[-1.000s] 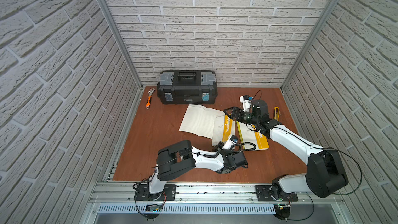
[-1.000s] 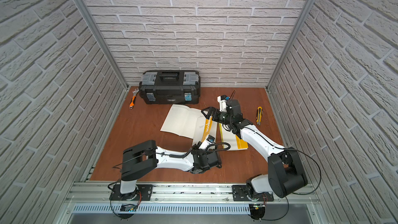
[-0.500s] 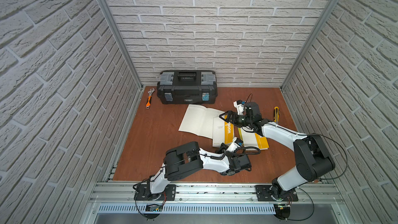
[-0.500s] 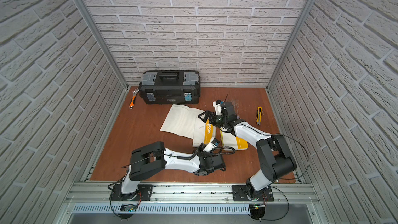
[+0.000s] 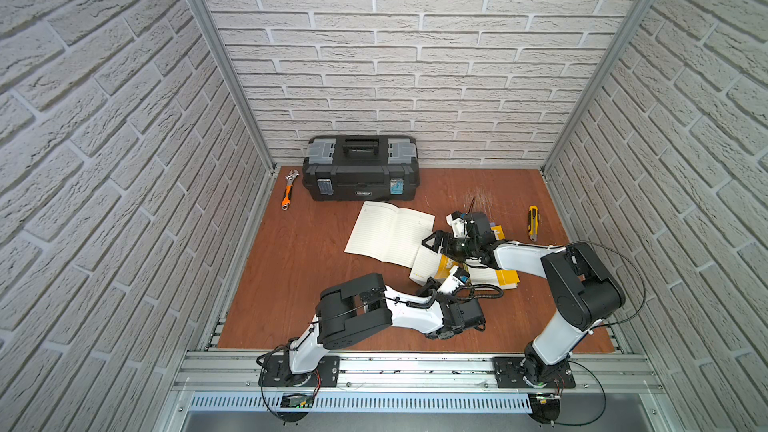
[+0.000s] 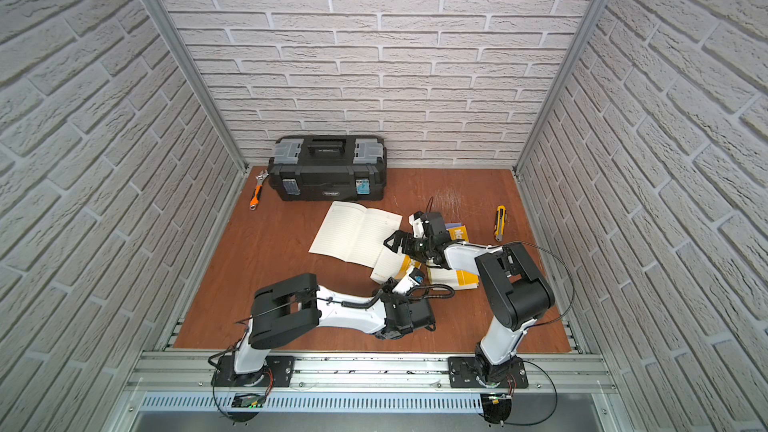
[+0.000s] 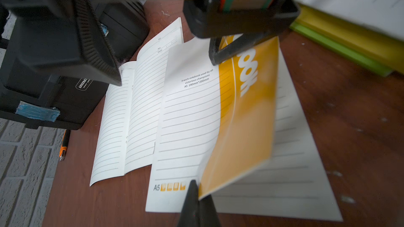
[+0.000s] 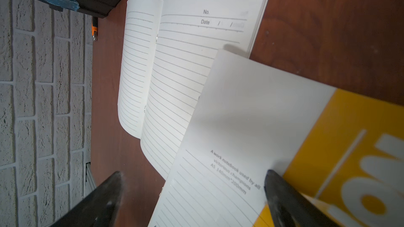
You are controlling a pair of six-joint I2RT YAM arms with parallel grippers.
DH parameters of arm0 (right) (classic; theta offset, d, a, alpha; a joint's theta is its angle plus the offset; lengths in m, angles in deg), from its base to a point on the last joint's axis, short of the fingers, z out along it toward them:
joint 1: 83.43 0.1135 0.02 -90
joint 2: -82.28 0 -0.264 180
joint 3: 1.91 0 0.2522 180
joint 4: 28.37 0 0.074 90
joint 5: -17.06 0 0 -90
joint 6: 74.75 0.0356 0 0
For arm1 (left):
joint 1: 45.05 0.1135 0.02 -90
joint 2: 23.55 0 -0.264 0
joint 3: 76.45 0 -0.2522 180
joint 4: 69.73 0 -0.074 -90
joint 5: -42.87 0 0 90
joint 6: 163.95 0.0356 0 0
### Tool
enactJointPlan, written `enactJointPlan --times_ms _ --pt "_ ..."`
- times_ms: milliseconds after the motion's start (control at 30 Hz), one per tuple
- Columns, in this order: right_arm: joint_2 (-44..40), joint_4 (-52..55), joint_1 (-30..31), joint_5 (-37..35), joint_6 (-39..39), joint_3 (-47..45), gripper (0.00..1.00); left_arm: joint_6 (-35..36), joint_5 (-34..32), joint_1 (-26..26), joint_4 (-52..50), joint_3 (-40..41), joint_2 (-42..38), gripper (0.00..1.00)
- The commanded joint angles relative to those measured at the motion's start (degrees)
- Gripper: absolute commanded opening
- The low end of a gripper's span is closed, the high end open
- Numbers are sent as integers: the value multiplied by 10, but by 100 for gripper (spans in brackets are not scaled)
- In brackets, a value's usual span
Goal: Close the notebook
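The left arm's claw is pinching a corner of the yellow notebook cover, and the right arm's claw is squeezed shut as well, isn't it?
Not quite: the right gripper is open, its fingers spread wide, as the right wrist view shows. The left gripper does pinch a corner of the yellow notebook cover.

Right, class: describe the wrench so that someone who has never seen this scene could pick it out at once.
Start at the black toolbox against the back brick wall. Just off its left end, near the corner of the table, lies the wrench. It alone has an orange grip and silver head; the yellow utility knife lies far across on the right.
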Motion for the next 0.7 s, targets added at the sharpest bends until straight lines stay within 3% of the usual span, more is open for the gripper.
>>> enactJointPlan --times_ms 0,67,200,433,533,667 --pt "20 -15 3 -10 -7 -7 100 1 -17 -13 3 -11 -21 16" --pt "24 -18 3 -9 -6 -6 100 16 -10 -20 11 -7 -32 28" --pt "29 -20 3 -9 -8 -7 100 39 4 -42 12 1 -67 42" --pt "36 -26 3 -6 -8 -9 100 51 71 -78 21 38 -150 56" --pt "33 -23 3 -7 -10 -9 100 64 138 -71 90 100 -218 59" --pt "26 -13 3 -8 -16 -7 100 53 322 12 187 211 -327 56"
